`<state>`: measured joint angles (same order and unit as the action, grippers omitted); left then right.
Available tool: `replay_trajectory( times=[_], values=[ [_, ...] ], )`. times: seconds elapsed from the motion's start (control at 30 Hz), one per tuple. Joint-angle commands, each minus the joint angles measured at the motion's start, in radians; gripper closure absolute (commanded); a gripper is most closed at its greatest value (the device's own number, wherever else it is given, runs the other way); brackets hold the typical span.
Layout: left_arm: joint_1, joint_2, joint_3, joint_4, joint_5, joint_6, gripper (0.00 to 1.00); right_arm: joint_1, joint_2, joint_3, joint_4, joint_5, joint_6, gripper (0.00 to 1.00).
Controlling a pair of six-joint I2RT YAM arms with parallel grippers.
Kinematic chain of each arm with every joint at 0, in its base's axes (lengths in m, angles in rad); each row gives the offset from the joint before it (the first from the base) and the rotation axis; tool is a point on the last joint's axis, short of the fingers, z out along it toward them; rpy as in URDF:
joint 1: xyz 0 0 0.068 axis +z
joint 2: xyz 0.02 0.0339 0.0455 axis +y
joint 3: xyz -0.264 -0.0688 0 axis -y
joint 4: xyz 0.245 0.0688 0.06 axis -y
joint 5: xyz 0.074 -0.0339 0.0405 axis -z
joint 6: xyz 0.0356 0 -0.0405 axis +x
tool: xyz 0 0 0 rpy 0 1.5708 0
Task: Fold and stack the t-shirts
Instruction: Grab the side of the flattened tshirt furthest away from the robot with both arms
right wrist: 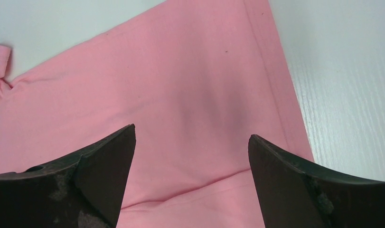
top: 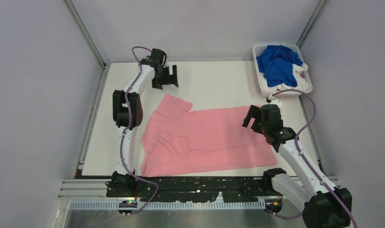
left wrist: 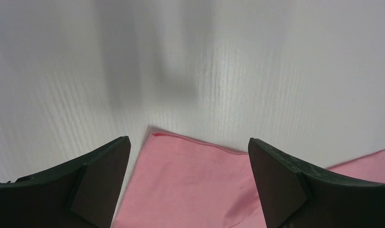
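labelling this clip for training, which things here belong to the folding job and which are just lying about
Belong to the job:
- pink t-shirt, spread out on the table
- blue t-shirt, bunched in the basket
- white cloth beneath it, probably more shirts

Just there:
- the basket itself, only a holder
- the table

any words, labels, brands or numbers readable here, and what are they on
None can be read. The pink t-shirt is plain in all three views; the blue t-shirt and white basket show no print; the left arm and right arm show no legible label.
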<state>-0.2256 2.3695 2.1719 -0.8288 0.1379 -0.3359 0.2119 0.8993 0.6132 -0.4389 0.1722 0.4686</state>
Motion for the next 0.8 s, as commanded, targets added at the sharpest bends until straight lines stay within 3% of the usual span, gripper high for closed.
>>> replay_trajectory(
  times=[0.0,0.5,0.77],
  values=[
    [0.006,-0.013,-0.038,-0.014,0.117,-0.002,0.00,-0.007,-0.006,0.009,0.040,0.027,-0.016,0.05],
    [0.008,0.014,-0.085,-0.037,0.168,-0.041,0.01,-0.008,-0.076,-0.026,0.027,0.048,-0.022,0.05],
    [0.007,-0.060,-0.270,0.126,0.275,-0.073,0.00,-0.009,-0.099,-0.035,0.024,0.061,-0.024,0.05]
  ],
)
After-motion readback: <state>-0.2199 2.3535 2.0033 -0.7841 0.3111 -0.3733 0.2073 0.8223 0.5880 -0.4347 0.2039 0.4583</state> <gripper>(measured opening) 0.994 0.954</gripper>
